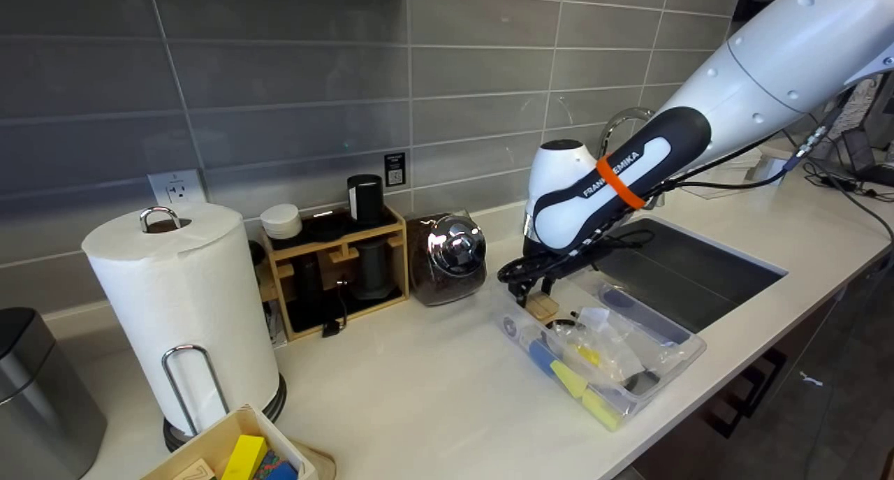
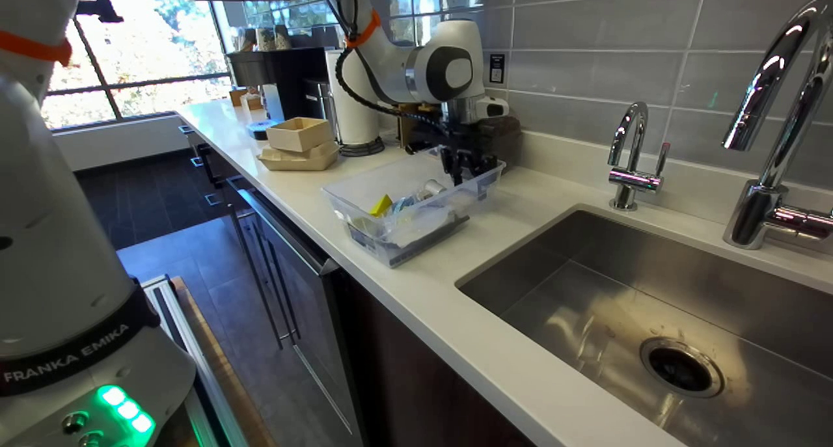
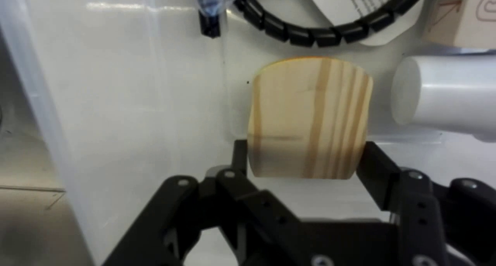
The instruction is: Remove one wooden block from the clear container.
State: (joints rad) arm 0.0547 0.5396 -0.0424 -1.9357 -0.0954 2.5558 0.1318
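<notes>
Wooden block (image 3: 310, 115) — pale, brown-striped, curved along one edge — clasped in the end effector (image 3: 303, 157).

The container (image 3: 186, 103) beside the sink (image 2: 586, 310) holds a block (image 3: 308, 119).

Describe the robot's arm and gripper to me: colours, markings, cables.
The arm is glossy white with black panels, "FRANKA EMIKA" lettering, orange bands and a black, ribbed cable; green lights glow on its base. The gripper is black and angular, with silvery screws and dark, blocky fingers.
</notes>
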